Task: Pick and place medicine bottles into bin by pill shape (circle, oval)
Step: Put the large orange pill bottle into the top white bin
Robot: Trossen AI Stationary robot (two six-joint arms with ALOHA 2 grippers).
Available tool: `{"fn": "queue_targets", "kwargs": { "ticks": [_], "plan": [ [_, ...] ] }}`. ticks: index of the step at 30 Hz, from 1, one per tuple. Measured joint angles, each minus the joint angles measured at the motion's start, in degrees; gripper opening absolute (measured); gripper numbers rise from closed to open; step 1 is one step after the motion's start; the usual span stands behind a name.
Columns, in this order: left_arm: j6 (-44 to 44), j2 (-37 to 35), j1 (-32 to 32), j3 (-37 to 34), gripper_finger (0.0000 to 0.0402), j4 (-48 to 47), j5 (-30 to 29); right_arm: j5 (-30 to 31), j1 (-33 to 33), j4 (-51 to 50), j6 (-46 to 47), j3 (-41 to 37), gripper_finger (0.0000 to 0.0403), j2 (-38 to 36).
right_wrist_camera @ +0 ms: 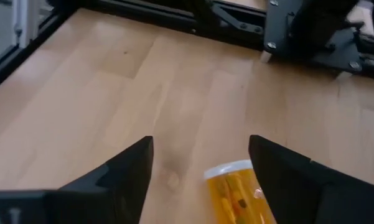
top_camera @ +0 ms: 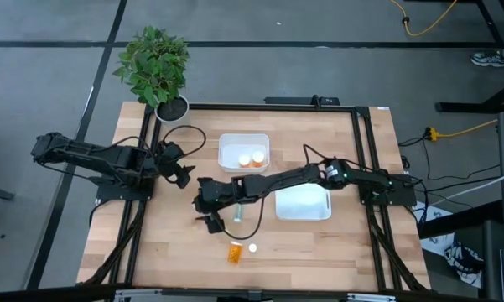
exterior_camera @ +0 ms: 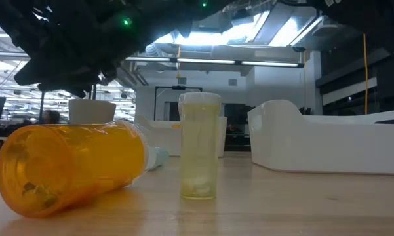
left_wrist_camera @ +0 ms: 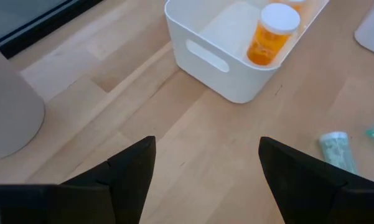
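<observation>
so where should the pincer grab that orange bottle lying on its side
Grip the orange translucent plastic bottle across the middle of its round body, coming straight down from above. It lies on its side on the wooden table, white cap on, so its curved flanks are free for the fingers.

From overhead we saw the whole table (top_camera: 319,243); low, level and close, we faced the same lying orange bottle (exterior_camera: 72,167).

The right arm stretches far across the table toward its left side, its right gripper (top_camera: 208,220) low with fingers (right_wrist_camera: 127,171) spread apart and empty, while the left gripper (top_camera: 182,174) waits open nearby.
</observation>
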Motion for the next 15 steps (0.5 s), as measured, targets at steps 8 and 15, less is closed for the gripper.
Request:
{"fn": "queue_targets", "kwargs": {
  "ticks": [8, 15],
  "plan": [
    [0.15, 0.0, 0.0, 0.0, 0.0278, -0.01, 0.01, 0.14, -0.5, -0.61, 0.3, 0.0, 0.0334, 0.63],
    [0.15, 0.0, 0.0, 0.0, 0.0278, -0.01, 0.03, 1.6, -0.52, -3.36, 0.87, 0.0, 0.0335, 0.63]
  ]
}}
